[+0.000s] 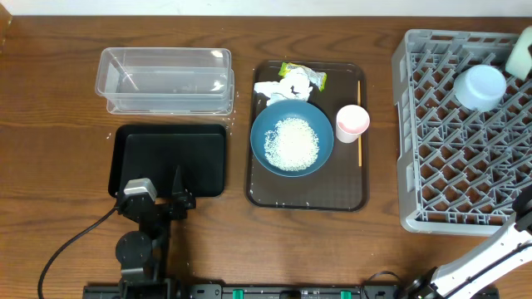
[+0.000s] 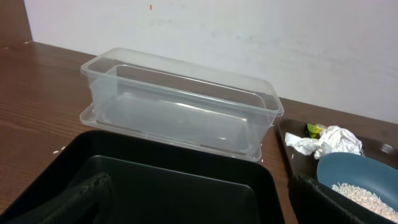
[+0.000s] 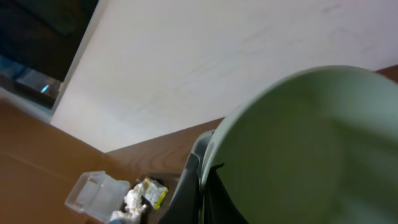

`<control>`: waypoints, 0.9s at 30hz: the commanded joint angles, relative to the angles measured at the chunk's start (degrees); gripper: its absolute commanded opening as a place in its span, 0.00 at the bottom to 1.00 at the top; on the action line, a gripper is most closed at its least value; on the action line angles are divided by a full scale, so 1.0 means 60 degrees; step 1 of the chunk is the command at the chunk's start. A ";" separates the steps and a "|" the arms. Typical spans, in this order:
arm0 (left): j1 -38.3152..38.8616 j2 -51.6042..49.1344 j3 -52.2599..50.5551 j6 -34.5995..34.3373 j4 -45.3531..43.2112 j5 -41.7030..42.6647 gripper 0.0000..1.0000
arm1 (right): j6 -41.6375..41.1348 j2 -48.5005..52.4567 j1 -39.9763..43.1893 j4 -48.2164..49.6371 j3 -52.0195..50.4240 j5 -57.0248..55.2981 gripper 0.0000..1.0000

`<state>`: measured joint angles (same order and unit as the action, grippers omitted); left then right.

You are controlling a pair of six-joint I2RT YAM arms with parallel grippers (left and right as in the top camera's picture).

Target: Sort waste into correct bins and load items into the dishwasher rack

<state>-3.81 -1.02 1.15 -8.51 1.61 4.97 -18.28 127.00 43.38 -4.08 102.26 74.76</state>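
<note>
bowls x2 (light-blue bowl (image 1: 480, 86), mint-green bowl (image 1: 520, 54)) | bins x2 (tub (image 1: 166, 51), black tray (image 1: 166, 158)) | one each: pink cup (image 1: 352, 121), blue dish (image 1: 258, 133), stick (image 1: 359, 154), rack (image 1: 449, 166), tissue (image 1: 283, 87), wrapper (image 1: 309, 76), rice heap (image 1: 292, 143), brown tray (image 1: 307, 195)

White rice (image 1: 291, 141) is heaped in the deep-blue dish (image 1: 264, 124); the light-blue bowl (image 1: 480, 87) is set in the rack (image 1: 449, 166); the mint-green bowl (image 1: 520, 53) is held at its edge.

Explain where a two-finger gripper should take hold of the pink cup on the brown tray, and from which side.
Pinch the rim of the pink cup from straight above, one finger inside, one outside: it stands upright, mouth open. Choose the near edge, probably; the blue dish crowds its left and the chopstick lies along its right.
</note>
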 commanded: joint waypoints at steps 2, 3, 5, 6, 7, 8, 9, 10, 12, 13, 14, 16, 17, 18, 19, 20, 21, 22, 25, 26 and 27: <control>-0.0022 -0.0004 -0.0153 0.0168 0.0335 0.0135 0.92 | -0.0299 -0.0200 -0.0226 0.0346 -0.0302 0.0372 0.01; -0.0022 -0.0004 -0.0153 0.0168 0.0335 0.0135 0.92 | -0.0302 -0.0200 -0.0248 0.0452 -0.0335 0.0372 0.01; -0.0022 -0.0004 -0.0153 0.0168 0.0335 0.0138 0.92 | -0.0299 -0.0200 -0.0302 0.0678 -0.0412 0.0368 0.01; -0.0022 -0.0004 -0.0153 0.0168 0.0335 0.0138 0.92 | -0.0302 -0.0197 -0.0335 0.0809 -0.0441 0.0368 0.01; -0.0022 -0.0004 -0.0153 0.0168 0.0335 0.0138 0.92 | -0.0284 -0.0197 -0.0353 0.0841 -0.0448 0.0346 0.01; -0.0022 -0.0004 -0.0153 0.0168 0.0335 0.0135 0.92 | -0.0222 -0.0164 -0.0386 0.0885 -0.0448 0.0328 0.01; -0.0022 -0.0004 -0.0153 0.0168 0.0335 0.0135 0.92 | -0.0233 -0.0127 -0.0423 0.1027 -0.0448 0.0328 0.01; -0.0022 -0.0004 -0.0153 0.0168 0.0335 0.0135 0.92 | -0.0233 -0.0102 -0.0452 0.1129 -0.0448 0.0328 0.01; -0.0022 -0.0004 -0.0153 0.0168 0.0335 0.0135 0.92 | -0.0237 -0.0055 -0.0492 0.1188 -0.0448 0.0240 0.01; -0.0022 -0.0004 -0.0153 0.0168 0.0335 0.0138 0.92 | -0.0237 -0.0040 -0.0492 0.1177 -0.0448 0.0098 0.01; -0.0022 -0.0004 -0.0153 0.0168 0.0335 0.0138 0.92 | -0.0237 -0.0011 -0.0492 0.1155 -0.0448 -0.0004 0.01; -0.0022 -0.0004 -0.0153 0.0168 0.0335 0.0138 0.92 | -0.0237 0.0051 -0.0492 0.1158 -0.0448 -0.0171 0.01; -0.0022 -0.0004 -0.0153 0.0168 0.0335 0.0135 0.92 | -0.0237 0.0106 -0.0492 0.1162 -0.0448 -0.0211 0.01; -0.0022 -0.0004 -0.0153 0.0168 0.0335 0.0138 0.92 | -0.0233 0.0160 -0.0492 0.1166 -0.0448 -0.0215 0.01; -0.0022 -0.0004 -0.0153 0.0168 0.0335 0.0138 0.92 | -0.0237 0.0233 -0.0492 0.1202 -0.0448 -0.0240 0.01; -0.0022 -0.0004 -0.0153 0.0168 0.0335 0.0138 0.92 | -0.0237 0.0284 -0.0492 0.1202 -0.0448 -0.0244 0.01; -0.0022 -0.0004 -0.0153 0.0168 0.0335 0.0135 0.92 | -0.0237 0.0368 -0.0492 0.1239 -0.0448 -0.0237 0.01; -0.0022 -0.0004 -0.0153 0.0168 0.0335 0.0135 0.91 | -0.0266 0.0444 -0.0492 0.1246 -0.0448 -0.0237 0.01; -0.0022 -0.0004 -0.0153 0.0168 0.0335 0.0138 0.92 | -0.0317 0.0718 -0.0492 0.1268 -0.0448 -0.0240 0.01; -0.0022 -0.0004 -0.0153 0.0168 0.0335 0.0138 0.92 | -0.0317 0.0776 -0.0492 0.1275 -0.0448 -0.0244 0.01; -0.0022 -0.0004 -0.0153 0.0168 0.0335 0.0138 0.92 | -0.0317 0.0885 -0.0492 0.1344 -0.0448 -0.0244 0.01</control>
<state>-3.81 -1.02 1.15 -8.51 1.61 4.97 -19.62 129.58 41.12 3.60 99.72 73.28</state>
